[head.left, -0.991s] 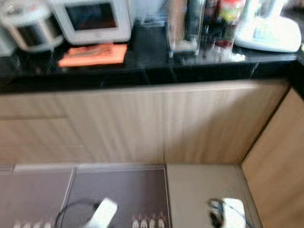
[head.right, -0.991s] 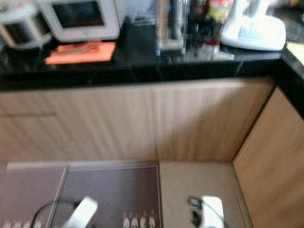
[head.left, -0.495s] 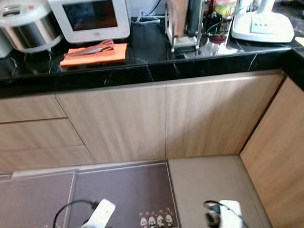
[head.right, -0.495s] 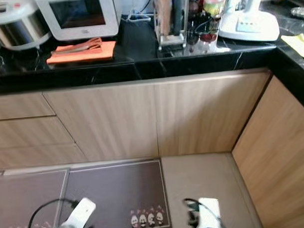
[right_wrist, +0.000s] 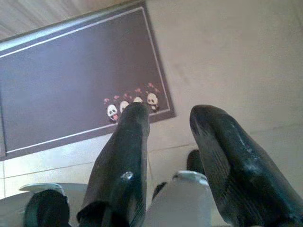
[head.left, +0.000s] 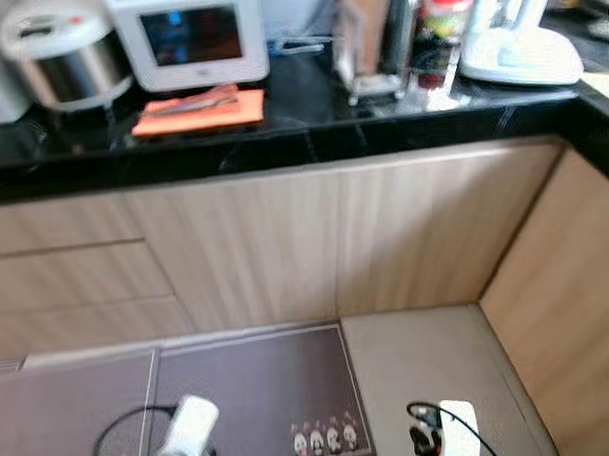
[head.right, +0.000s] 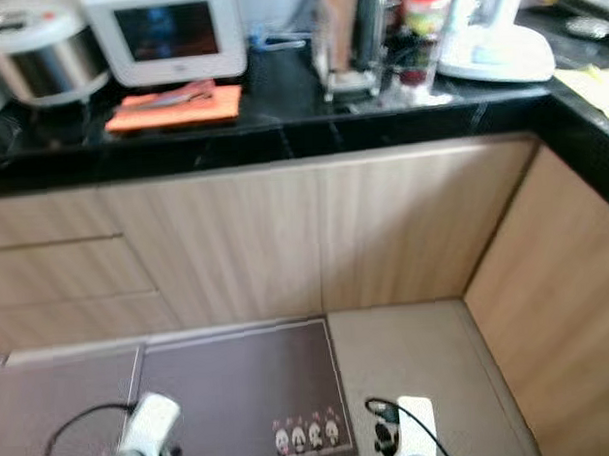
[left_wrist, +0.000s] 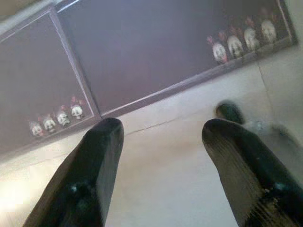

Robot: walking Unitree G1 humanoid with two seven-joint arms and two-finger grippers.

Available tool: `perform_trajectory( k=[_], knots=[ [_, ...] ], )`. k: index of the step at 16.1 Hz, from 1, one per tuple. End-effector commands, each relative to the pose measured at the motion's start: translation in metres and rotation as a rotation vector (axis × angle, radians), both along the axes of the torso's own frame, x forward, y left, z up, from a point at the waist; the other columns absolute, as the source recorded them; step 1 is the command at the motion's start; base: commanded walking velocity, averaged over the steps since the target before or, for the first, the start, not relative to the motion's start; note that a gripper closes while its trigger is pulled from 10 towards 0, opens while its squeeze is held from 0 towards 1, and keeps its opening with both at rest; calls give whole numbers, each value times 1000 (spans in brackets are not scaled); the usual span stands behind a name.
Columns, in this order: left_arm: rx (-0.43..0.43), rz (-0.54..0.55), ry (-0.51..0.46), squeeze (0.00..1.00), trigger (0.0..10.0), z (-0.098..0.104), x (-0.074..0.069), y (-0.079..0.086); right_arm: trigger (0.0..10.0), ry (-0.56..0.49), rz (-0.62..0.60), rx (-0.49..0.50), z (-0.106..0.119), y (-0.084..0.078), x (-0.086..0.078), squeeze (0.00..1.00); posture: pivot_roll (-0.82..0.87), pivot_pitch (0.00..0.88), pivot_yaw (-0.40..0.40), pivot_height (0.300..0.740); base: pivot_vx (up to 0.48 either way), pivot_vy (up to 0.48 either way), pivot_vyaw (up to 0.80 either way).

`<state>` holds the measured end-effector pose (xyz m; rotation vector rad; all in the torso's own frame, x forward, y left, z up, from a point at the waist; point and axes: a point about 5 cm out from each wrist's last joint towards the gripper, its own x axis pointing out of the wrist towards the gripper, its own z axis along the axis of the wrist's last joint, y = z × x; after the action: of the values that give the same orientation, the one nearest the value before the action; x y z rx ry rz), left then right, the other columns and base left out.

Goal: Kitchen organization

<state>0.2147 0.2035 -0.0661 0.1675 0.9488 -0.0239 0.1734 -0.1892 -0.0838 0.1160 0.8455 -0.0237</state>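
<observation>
Black polished stone counter, L-shaped, veined, over light wood cabinet fronts. Toward its left end: flat orange cloth at the front edge, tongs-like utensil lying on it; white microwave just behind; silver and white rice cooker beside that. Near the middle: clear upright rack holding boards, jars close by, blurred. Toward the right corner: white appliance base.

Brown floor mat with row of small pandas below the cabinets, on beige tile.

Left gripper: hanging low over mat edge, fingers wide apart, holding nothing. Right gripper: hanging over tile, fingers parted, holding nothing.
</observation>
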Motion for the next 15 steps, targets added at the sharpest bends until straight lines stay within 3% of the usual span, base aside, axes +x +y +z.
perform_trajectory(
  k=[1, 2, 7, 11, 15],
  knots=[
    [-54, 157, -5, 0, 10000, 1, 2, 5, 10000, 15, 3, -11, -1, -4, -2, 0, -110, 0, 55, 740, 0, 0, 0],
    [-88, 248, -16, 0, 10000, 3, 4, 5, 10000, 15, 5, -15, 0, -5, -1, 0, -114, 0, 52, 740, 0, 0, 0],
    [-120, 264, -7, 0, 10000, 0, 5, -16, 10000, 4, -16, -35, 3, -12, 5, 0, -129, 0, 43, 740, 0, 0, 0],
    [-81, 129, -1, 0, 10000, -1, 5, -27, 10000, 10, -77, -19, 2, -11, 3, 0, -125, 0, 60, 740, 0, 0, 0],
    [-80, 173, -3, 0, 10000, -1, 4, -19, 10000, 15, -88, 1, -1, 4, 2, 0, -123, 0, 82, 740, 0, 0, 0]
  ],
)
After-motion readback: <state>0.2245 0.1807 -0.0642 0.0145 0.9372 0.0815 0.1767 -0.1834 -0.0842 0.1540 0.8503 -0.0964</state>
